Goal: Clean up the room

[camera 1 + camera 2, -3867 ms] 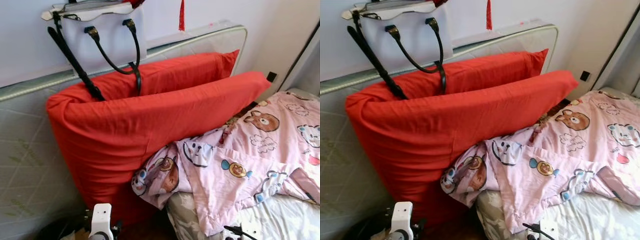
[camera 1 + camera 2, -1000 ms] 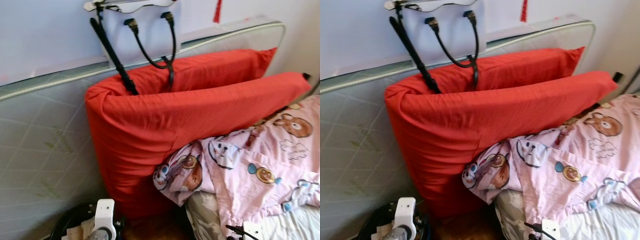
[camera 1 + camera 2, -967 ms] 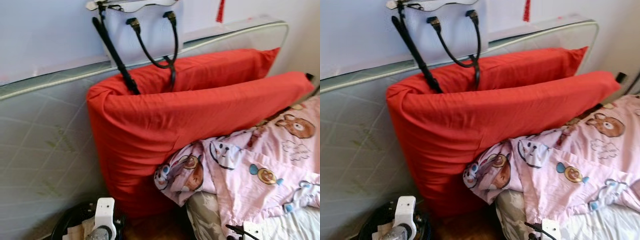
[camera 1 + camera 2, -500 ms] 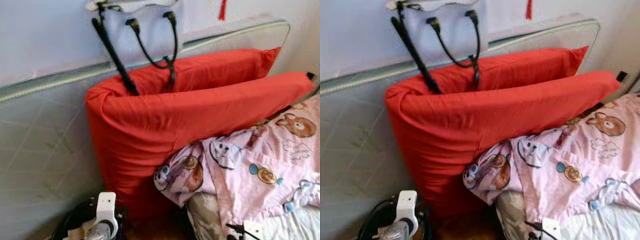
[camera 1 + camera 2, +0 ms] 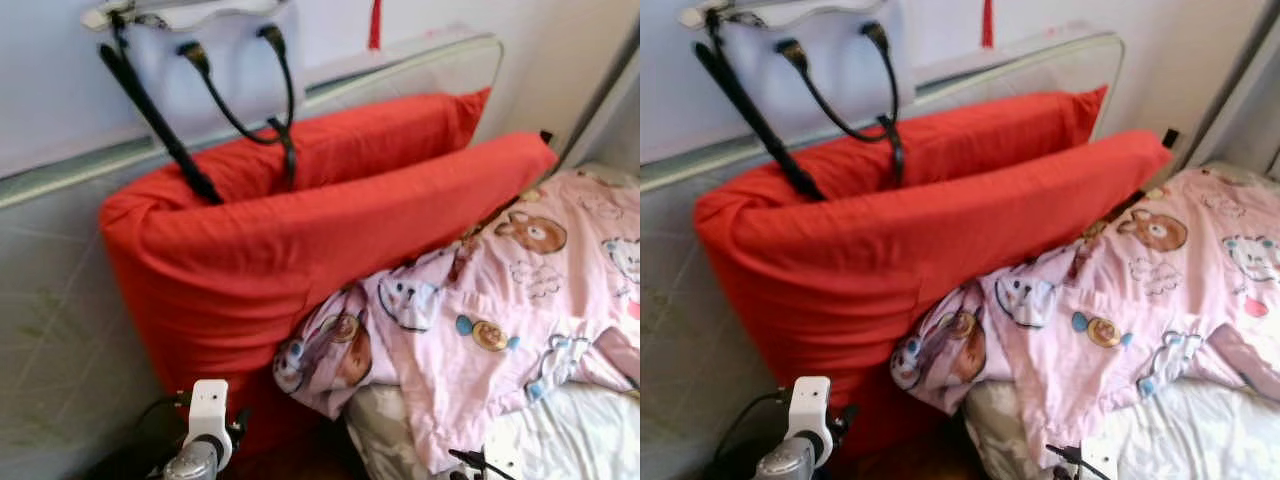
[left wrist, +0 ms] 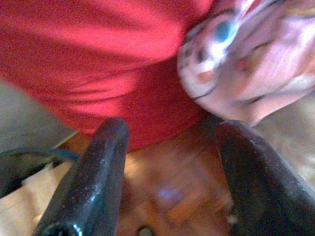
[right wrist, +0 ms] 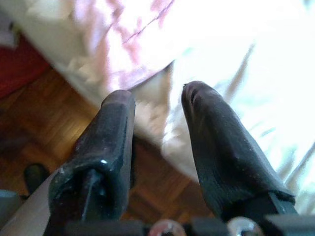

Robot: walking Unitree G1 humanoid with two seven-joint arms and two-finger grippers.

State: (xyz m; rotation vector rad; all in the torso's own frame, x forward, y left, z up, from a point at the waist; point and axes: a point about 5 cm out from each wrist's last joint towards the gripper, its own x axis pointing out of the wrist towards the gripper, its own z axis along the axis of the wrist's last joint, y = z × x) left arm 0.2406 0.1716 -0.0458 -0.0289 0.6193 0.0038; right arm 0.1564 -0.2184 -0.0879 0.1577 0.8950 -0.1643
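A big red pillow (image 5: 300, 230), folded double, leans against a quilted grey mattress (image 5: 50, 330) that stands on edge by the wall. A pink cartoon-print blanket (image 5: 480, 320) spills off the bed's corner against the pillow. A white handbag (image 5: 200, 50) with black handles hangs above the pillow. My left gripper (image 6: 172, 130) is open, low over the wooden floor (image 6: 172, 196), facing the pillow's foot and the blanket's hanging corner (image 6: 236, 64). My right gripper (image 7: 157, 93) is open beside the bed's edge, with nothing between its fingers.
A white sheet (image 5: 580, 430) covers the bed at the lower right. A dark cable hangs from my left arm's white wrist piece (image 5: 208, 410), and a black object lies on the floor by it. A red tassel (image 5: 375, 20) hangs on the wall, and a black socket (image 5: 546, 136) sits low on it.
The whole picture has shifted left, so the camera has turned right and more of the bed shows. Pillow, blanket and bag lie as before.
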